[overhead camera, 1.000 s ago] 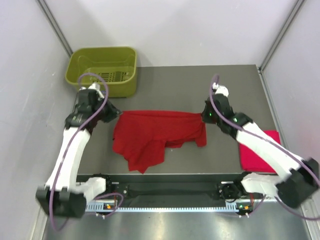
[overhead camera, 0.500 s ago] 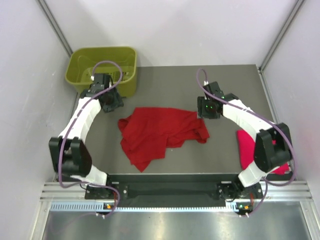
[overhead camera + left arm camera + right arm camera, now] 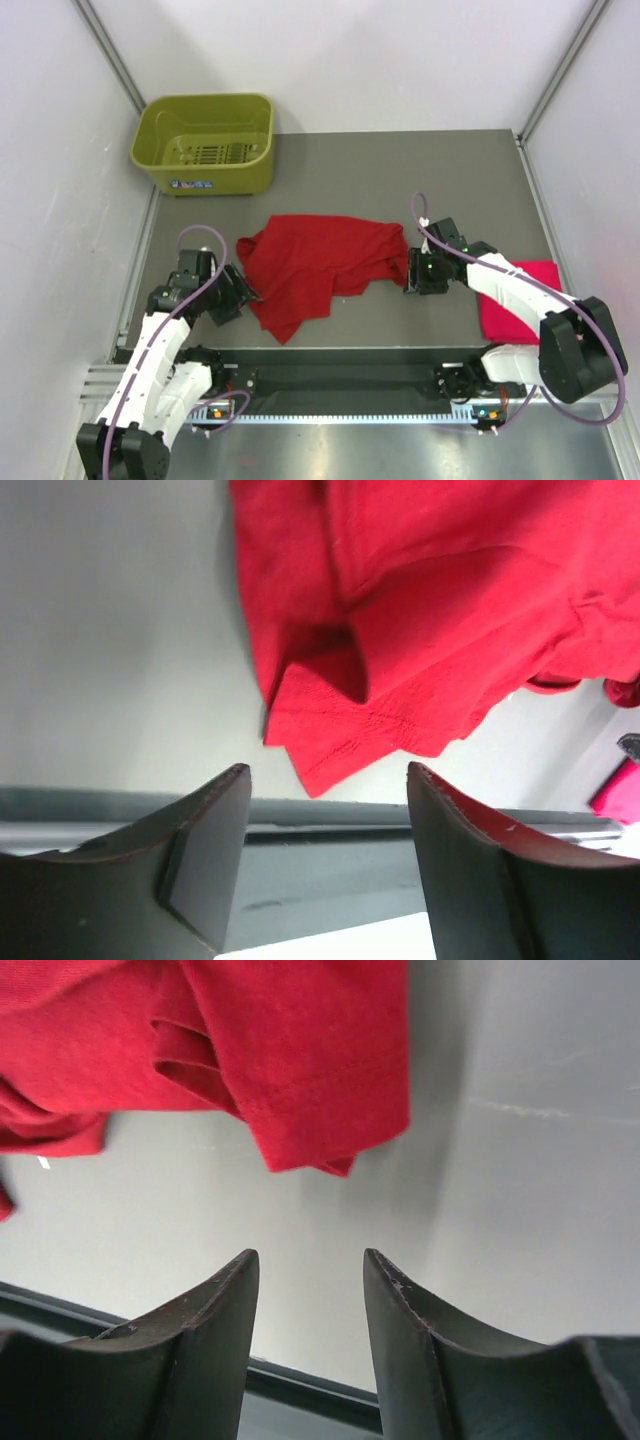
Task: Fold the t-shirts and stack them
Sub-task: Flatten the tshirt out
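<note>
Olive basket (image 3: 210,178) at the table's (image 3: 340,170) 11 o'clock, its slotted floor showing. Left gripper (image 3: 243,295), jaws spread wide and gripping nothing, sits at 8 o'clock of the crumpled deep red shirt (image 3: 320,260) mid-table. Right gripper (image 3: 410,272), jaws parted and holding nothing, is at the shirt's 3 o'clock. The folded pinkish red shirt (image 3: 498,318) lies at the table's 4 o'clock.

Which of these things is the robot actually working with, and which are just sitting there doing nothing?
Part of the job:
- deep red t-shirt, lying crumpled in the middle

Just lying about:
- pinkish red t-shirt, over on the right
- olive-green basket, in the far left corner
</note>
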